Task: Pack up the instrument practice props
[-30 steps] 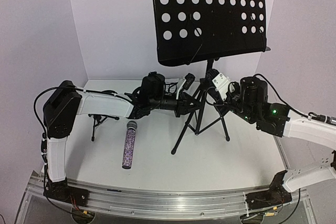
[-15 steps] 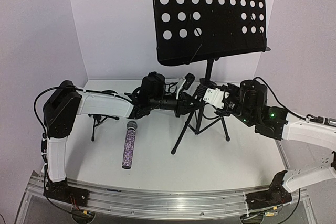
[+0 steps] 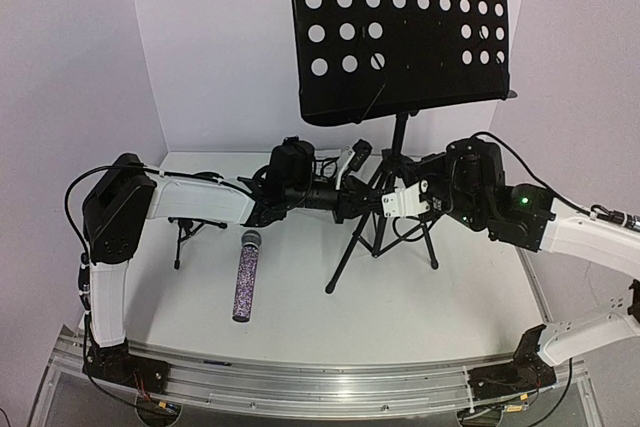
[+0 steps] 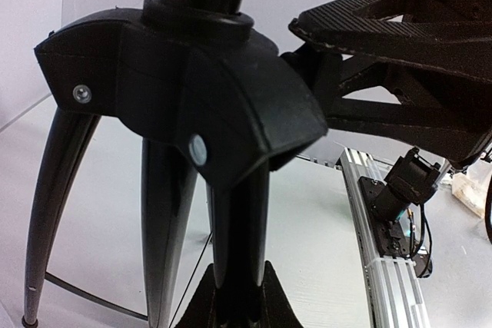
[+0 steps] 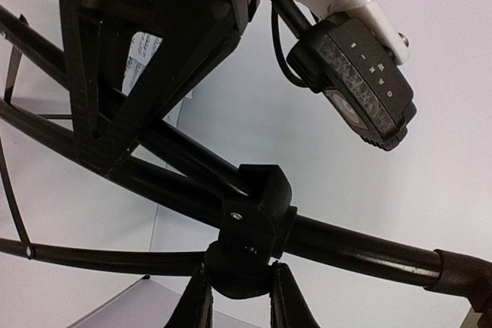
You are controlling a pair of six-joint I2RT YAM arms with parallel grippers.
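While left gripper (image 4: pixel 239 286) pinches leg (image 4: pixel 240 213) of music stand (image 3: pixel 400 32), right gripper (image 5: pixel 235 280) clamps its tripod hub (image 5: pixel 250 224).

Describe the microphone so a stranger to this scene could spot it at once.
Start at the tall black perforated music stand at the back of the white table. Left of its tripod legs, toward the near edge, a microphone lies flat. Its glittery purple handle and silver mesh head set it apart from the small black tripod stand further left.
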